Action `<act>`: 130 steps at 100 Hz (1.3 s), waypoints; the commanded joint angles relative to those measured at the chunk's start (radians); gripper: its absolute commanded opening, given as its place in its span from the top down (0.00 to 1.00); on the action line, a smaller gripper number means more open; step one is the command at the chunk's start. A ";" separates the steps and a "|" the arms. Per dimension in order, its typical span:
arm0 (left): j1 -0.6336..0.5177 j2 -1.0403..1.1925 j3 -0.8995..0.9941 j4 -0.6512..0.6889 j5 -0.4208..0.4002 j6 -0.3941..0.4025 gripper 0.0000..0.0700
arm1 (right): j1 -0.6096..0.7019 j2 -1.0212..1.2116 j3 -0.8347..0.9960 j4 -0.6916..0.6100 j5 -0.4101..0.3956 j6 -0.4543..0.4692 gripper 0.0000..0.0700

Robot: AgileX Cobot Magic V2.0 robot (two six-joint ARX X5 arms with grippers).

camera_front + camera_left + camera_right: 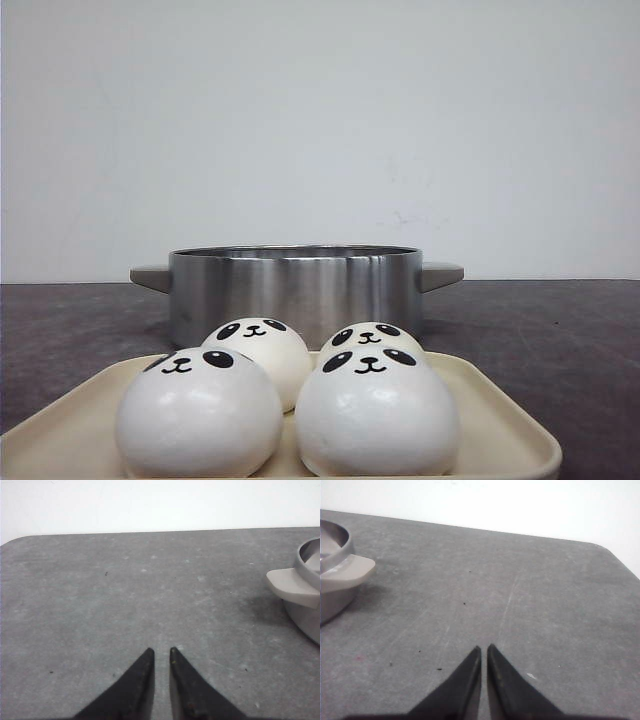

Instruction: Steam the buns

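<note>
Several white panda-faced buns sit close together on a cream tray (pixel 505 425) at the front of the table: front left (pixel 198 412), front right (pixel 377 412), back left (pixel 262 350), back right (pixel 372 337). A steel pot (pixel 295 290) with grey handles stands just behind the tray. My left gripper (pixel 160 651) hangs over bare table left of the pot, jaws nearly together and empty. My right gripper (pixel 484 647) hangs over bare table right of the pot, jaws together and empty. Neither gripper shows in the front view.
The pot's left handle (pixel 292 585) and right handle (pixel 347 572) show at the edges of the wrist views. The grey table (pixel 125 590) ends at a white wall, with rounded far corners.
</note>
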State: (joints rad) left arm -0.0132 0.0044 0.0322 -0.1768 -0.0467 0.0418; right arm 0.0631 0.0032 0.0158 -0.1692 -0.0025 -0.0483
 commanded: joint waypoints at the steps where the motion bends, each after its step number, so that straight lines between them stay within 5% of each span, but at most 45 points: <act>1: 0.002 -0.001 -0.018 0.013 0.005 0.014 0.98 | -0.002 0.000 -0.003 0.011 0.003 -0.005 0.98; 46: 0.002 -0.001 -0.018 0.031 0.008 -0.002 0.98 | -0.002 0.000 -0.003 0.037 -0.001 0.006 0.98; 66: 0.002 -0.002 -0.018 0.105 0.074 -0.311 0.98 | -0.001 0.000 -0.003 0.146 -0.058 0.184 0.98; 77: 0.001 -0.001 -0.002 0.100 0.111 -0.547 0.98 | -0.001 0.000 -0.002 0.238 -0.063 0.316 0.98; 84: 0.001 -0.001 0.019 0.101 0.146 -0.620 0.98 | -0.001 0.000 0.013 0.272 -0.090 0.366 0.99; 94: 0.001 0.003 0.065 0.093 0.215 -0.624 0.98 | -0.001 0.002 0.095 0.207 -0.138 0.395 0.99; 111: 0.001 0.070 0.215 0.039 0.282 -0.586 0.98 | 0.000 0.084 0.356 -0.117 -0.183 0.356 0.99; 130: 0.001 0.253 0.433 0.007 0.407 -0.431 0.98 | 0.000 0.216 0.607 -0.284 -0.185 0.245 0.99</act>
State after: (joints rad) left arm -0.0132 0.2050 0.3962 -0.1612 0.3340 -0.4820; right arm 0.0635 0.1883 0.5537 -0.4511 -0.1844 0.2562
